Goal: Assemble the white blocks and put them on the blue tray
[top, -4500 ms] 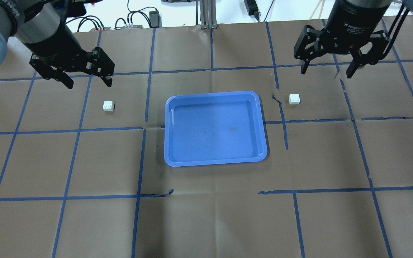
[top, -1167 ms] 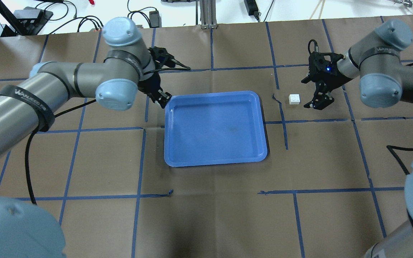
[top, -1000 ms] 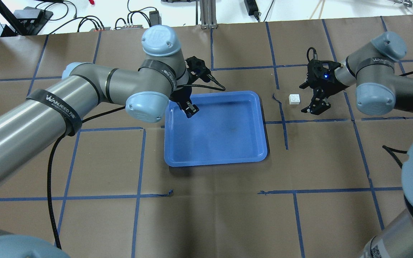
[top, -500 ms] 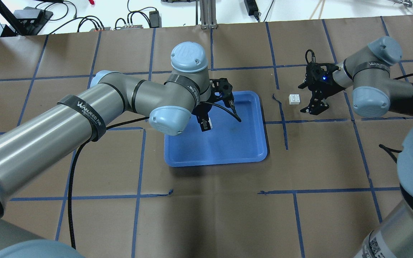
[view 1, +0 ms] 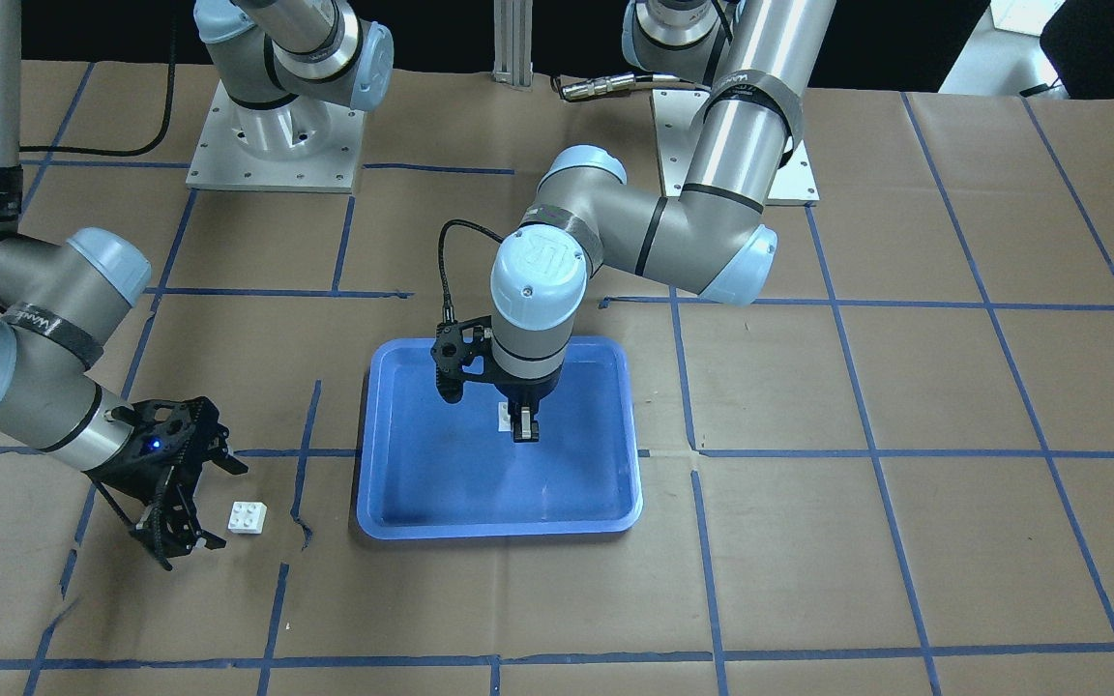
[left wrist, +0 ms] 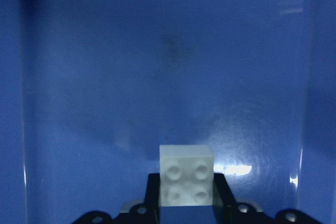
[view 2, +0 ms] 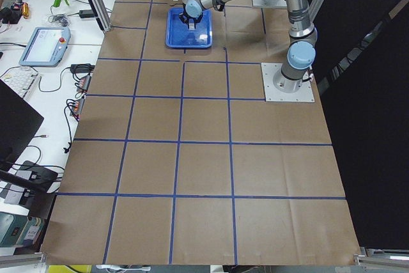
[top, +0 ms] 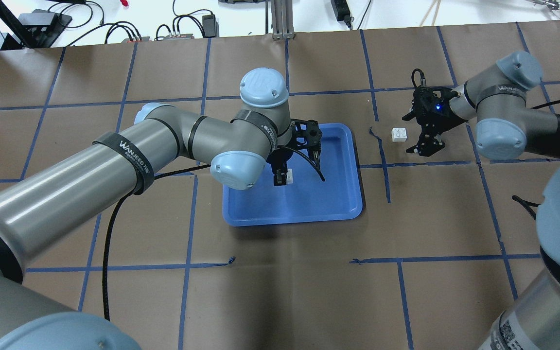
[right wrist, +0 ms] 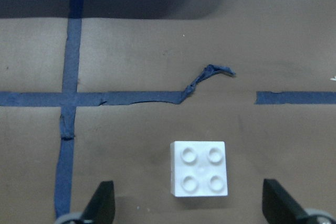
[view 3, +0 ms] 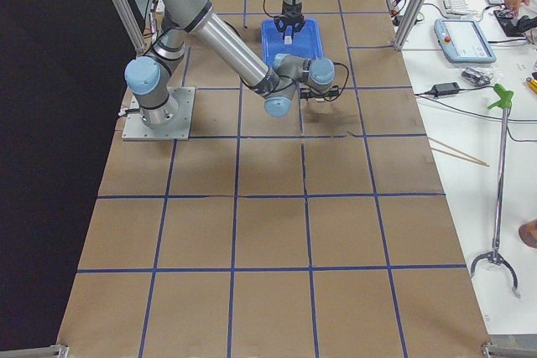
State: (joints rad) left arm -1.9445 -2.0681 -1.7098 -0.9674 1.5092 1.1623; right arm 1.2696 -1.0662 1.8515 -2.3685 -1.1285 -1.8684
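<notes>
The white blocks are small square bricks of smooth, matt plastic, each with four low round studs on one face and crisp edges. The blue tray is a shallow glossy rectangle with rounded corners and a raised rim; its floor shows soft glare and a faint dark smudge. One white block sits pinched in the left jaws, which are closed on its sides with the studded face towards the wrist camera. It is over the middle of the tray's floor, and whether it touches that floor I cannot tell. The other white block lies studs up on the surface outside the tray. It is framed by the right jaws, which are spread wide and hold nothing. The block is between the two black fingertips and touches neither. The surface is creased brown paper marked into squares by blue tape; just ahead of the right jaws one strip is torn and curled up. Beyond the paper's far edge runs a white bench with black cables.
</notes>
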